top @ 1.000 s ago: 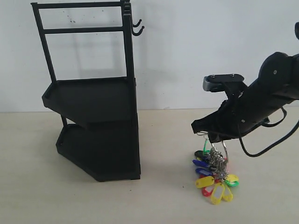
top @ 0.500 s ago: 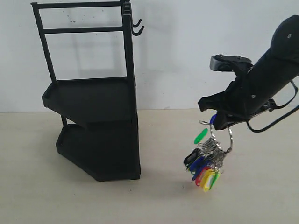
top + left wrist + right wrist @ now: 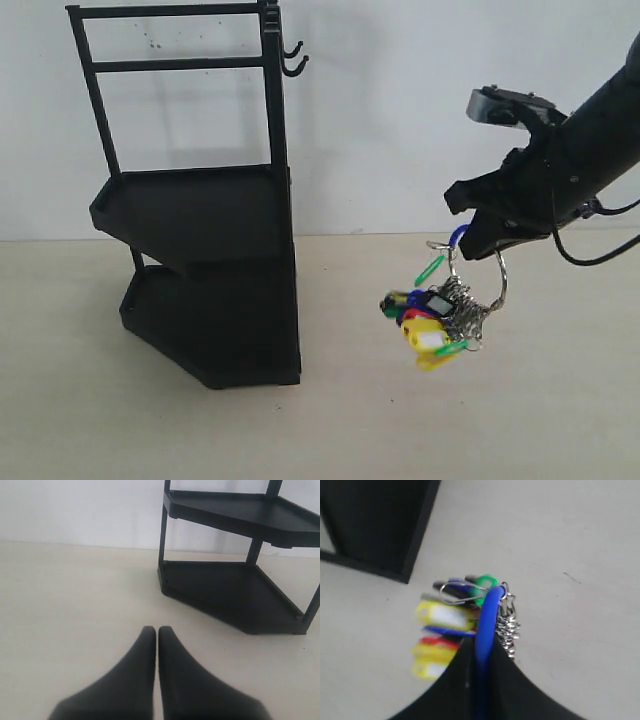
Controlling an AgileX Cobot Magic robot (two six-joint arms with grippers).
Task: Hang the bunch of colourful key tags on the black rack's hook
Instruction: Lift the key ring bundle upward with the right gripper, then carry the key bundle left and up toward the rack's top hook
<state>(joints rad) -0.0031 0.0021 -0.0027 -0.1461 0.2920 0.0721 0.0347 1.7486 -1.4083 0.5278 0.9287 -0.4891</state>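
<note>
The colourful key tag bunch [image 3: 432, 318] hangs in the air above the table, right of the black rack [image 3: 205, 250]. My right gripper [image 3: 468, 245] is shut on its blue loop [image 3: 487, 615], with yellow, red, blue and green tags [image 3: 442, 617] and metal rings [image 3: 509, 625] dangling below the fingers. The rack's small hooks [image 3: 294, 58] stick out at its top right corner, well above and left of the bunch. My left gripper [image 3: 156, 630] is shut on nothing, low over the table facing the rack's lower trays [image 3: 235, 592]; it does not show in the exterior view.
A white wall stands behind the beige table [image 3: 90, 420]. The rack's angled trays [image 3: 190, 205] hold nothing visible. A black cable [image 3: 600, 255] loops under the right arm.
My right gripper has lifted the key tag bunch off the table and carried it upward; the tags now swing to the left. The rack has not moved.
</note>
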